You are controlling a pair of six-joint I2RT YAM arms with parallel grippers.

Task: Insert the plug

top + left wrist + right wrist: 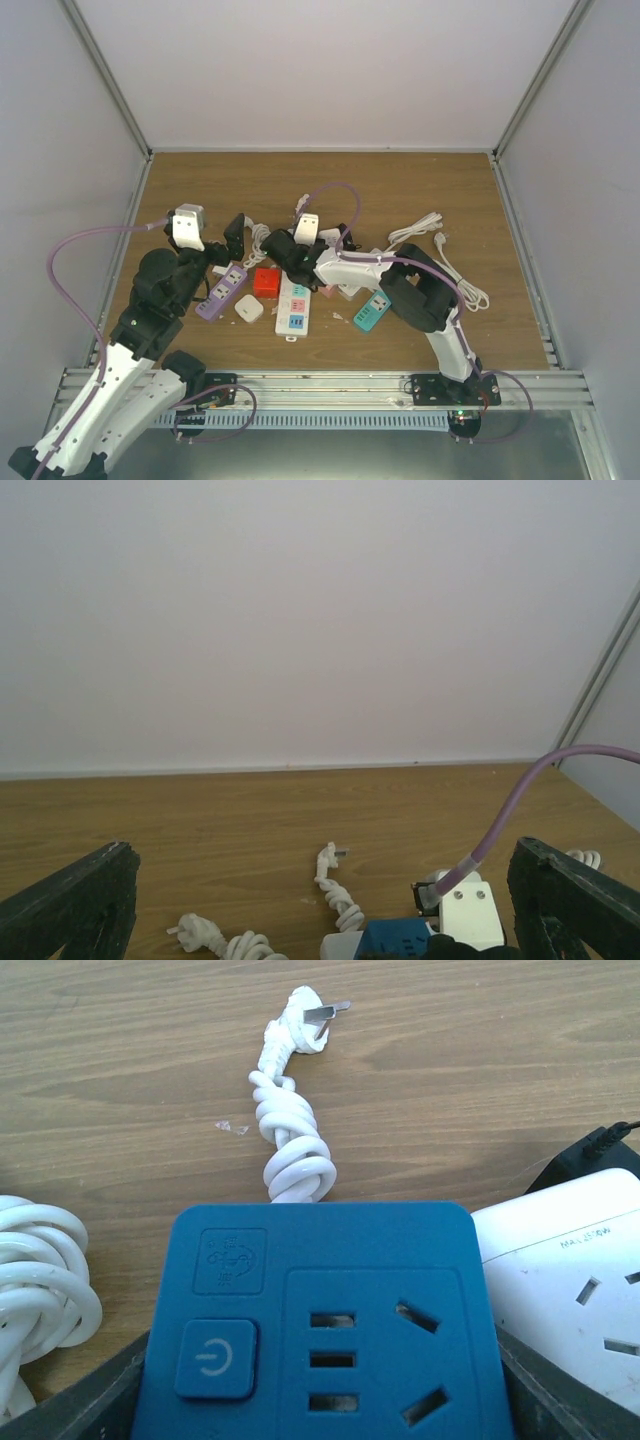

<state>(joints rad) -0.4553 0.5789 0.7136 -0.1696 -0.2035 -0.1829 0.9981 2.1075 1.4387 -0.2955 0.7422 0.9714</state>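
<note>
- Over on the left, the left gripper (322, 855) is hovering over the brown wooden surface (200, 190). Its black fingers (70, 905) are standing wide apart with nothing between them.
- Just right of that arm, a purple plastic power strip (222, 291) is lying on the boards. A small white square adapter (249, 309) is sitting beside it, and a red cube-shaped block (266, 282) is sitting just behind the adapter.
- Moving along, a long white power strip with coloured sockets (293, 308) is lying next to the red block.
- Centre now: the right gripper (330, 1400) is clamping a blue plastic socket block (320, 1260). One finger is pressing on each side, and the socket face is looking up at the wrist camera.
- The white plug with metal prongs (305, 1015) is lying loose on the surface just beyond the blue block. It is at the end of a coiled white cable (295, 1150), its prongs are pointing to the right, and neither gripper is holding it.
- A white socket strip (570, 1270) is lying against the blue block's right side.
- Further right, a teal power strip (372, 312) is lying by the right arm's elbow.
- At the far right, loose white cables (445, 260) are sprawling across the wood.
</note>
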